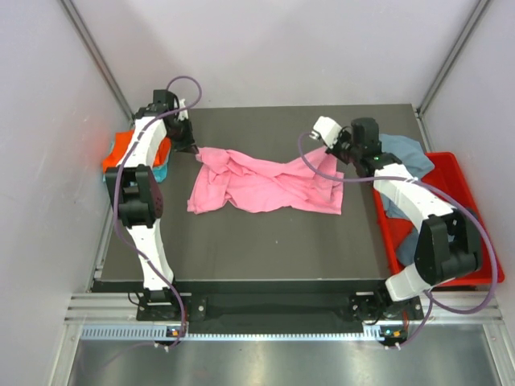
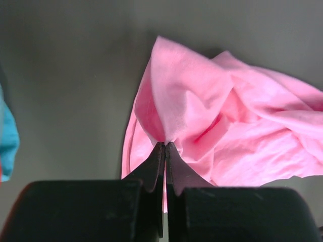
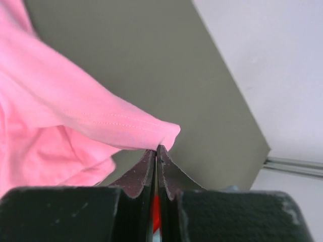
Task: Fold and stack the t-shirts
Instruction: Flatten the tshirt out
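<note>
A large pink t-shirt (image 1: pixel 261 183) lies crumpled across the middle of the dark table, stretched between both arms. My left gripper (image 1: pixel 191 147) is shut on its far left corner; in the left wrist view the jaws (image 2: pixel 165 144) pinch a bunched fold of the pink t-shirt (image 2: pixel 217 126). My right gripper (image 1: pixel 331 153) is shut on its far right corner; in the right wrist view the jaws (image 3: pixel 157 147) clamp a hemmed edge of the pink t-shirt (image 3: pixel 75 126). An orange t-shirt (image 1: pixel 121 149) on a teal t-shirt (image 1: pixel 161 171) lies at the table's left edge. A grey-blue t-shirt (image 1: pixel 406 157) drapes over the bin.
A red plastic bin (image 1: pixel 460 205) stands off the table's right edge, under my right arm. White walls close in the table at the back and sides. The teal cloth shows at the left edge of the left wrist view (image 2: pixel 7 143).
</note>
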You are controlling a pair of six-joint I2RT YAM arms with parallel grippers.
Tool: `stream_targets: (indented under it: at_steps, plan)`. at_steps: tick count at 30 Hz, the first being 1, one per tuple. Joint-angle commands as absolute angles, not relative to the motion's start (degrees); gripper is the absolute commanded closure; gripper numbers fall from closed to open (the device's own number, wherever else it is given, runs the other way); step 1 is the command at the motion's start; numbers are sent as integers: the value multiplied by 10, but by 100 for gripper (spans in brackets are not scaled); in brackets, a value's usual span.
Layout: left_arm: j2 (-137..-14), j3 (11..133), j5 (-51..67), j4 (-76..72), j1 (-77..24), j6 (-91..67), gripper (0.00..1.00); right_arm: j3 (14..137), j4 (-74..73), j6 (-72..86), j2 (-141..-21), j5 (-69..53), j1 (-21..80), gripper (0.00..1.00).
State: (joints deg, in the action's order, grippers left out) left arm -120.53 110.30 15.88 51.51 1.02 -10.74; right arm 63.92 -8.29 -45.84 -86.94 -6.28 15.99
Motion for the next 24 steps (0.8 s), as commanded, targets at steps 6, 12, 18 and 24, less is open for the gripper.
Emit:
stream_targets:
  at_steps: [6,12,18,24]
  plan:
    - [-1194,1219,133,488,9,-75,100,750,-70,-391,-841,-54,159,100]
    - [-1163,1261,124,477,9,-52,100,857,-142,-314,-834,-69,159,100]
    - [-1140,1272,144,468,9,-36,100,946,-179,-173,-840,-127,154,100]
    - [-1122,1291,155,381,9,-18,100,1159,-283,-78,-959,-173,132,100]
